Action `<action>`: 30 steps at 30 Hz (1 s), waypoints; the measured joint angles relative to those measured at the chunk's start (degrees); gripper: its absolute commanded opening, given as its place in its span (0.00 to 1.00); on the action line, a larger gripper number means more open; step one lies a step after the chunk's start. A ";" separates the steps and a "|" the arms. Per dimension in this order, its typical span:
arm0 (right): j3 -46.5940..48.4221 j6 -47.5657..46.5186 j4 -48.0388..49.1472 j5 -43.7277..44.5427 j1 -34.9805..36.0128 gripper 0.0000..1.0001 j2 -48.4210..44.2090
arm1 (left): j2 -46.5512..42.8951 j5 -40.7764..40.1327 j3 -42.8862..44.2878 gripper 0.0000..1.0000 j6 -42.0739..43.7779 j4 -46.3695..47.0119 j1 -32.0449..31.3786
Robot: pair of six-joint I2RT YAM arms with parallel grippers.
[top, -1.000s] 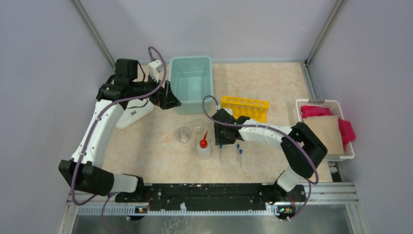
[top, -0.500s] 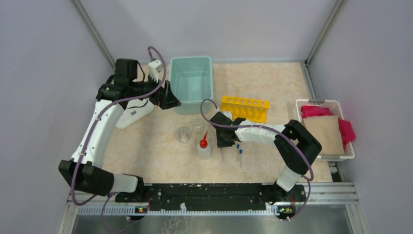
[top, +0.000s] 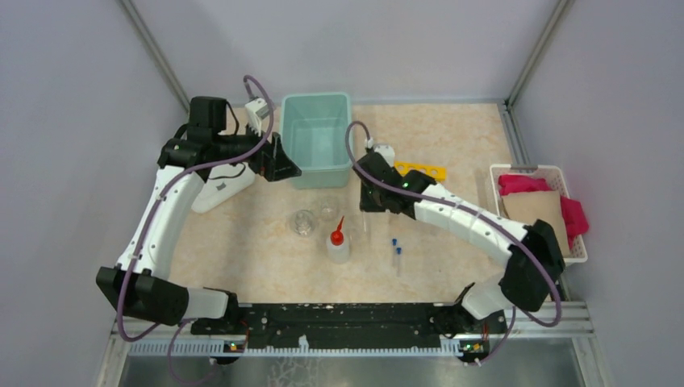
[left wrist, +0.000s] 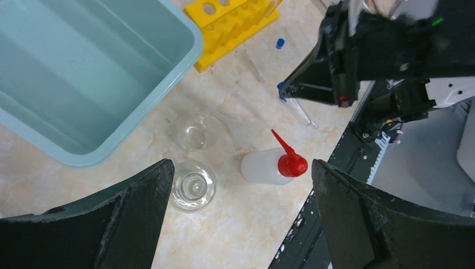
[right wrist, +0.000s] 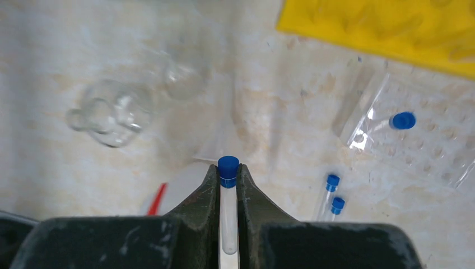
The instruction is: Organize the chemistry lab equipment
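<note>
My right gripper (top: 369,203) (right wrist: 228,171) is shut on a slim blue-capped test tube (right wrist: 228,168), held above the table just in front of the yellow holed rack (top: 421,170) (right wrist: 386,28). The arm hides the rack's left part. Two more test tubes (top: 396,248) (right wrist: 331,193) lie on the table. Two clear glass cups (top: 303,222) (top: 327,210) and the squeeze bottle (top: 338,244) with its red nozzle stand left of them. My left gripper (top: 278,165) (left wrist: 241,218) is open and empty, high beside the bin, looking down on the cups (left wrist: 193,186) and bottle (left wrist: 269,166).
A teal bin (top: 316,97) stands at the back centre. A white basket (top: 532,168) of pink and brown cloths sits at the right edge. A clear plastic rack (right wrist: 414,145) with a blue-capped tube in it stands near the yellow rack. A white object (top: 219,193) lies under the left arm.
My right gripper has risen from the table with a test tube and moved back toward the yellow rack, now covering its left end. The left arm has not moved.
</note>
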 measured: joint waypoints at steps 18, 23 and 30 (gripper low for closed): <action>21.05 2.27 10.47 -1.20 1.70 0.00 0.87 | -2.99 12.83 -7.80 0.93 -7.52 8.94 -0.44; 23.19 3.87 12.96 -3.96 2.69 0.00 4.87 | -2.71 13.84 -9.68 0.85 -9.33 11.74 -0.79; 24.68 5.46 15.28 -6.58 3.82 0.00 5.66 | -1.79 14.27 -10.45 0.72 -9.99 12.68 -0.83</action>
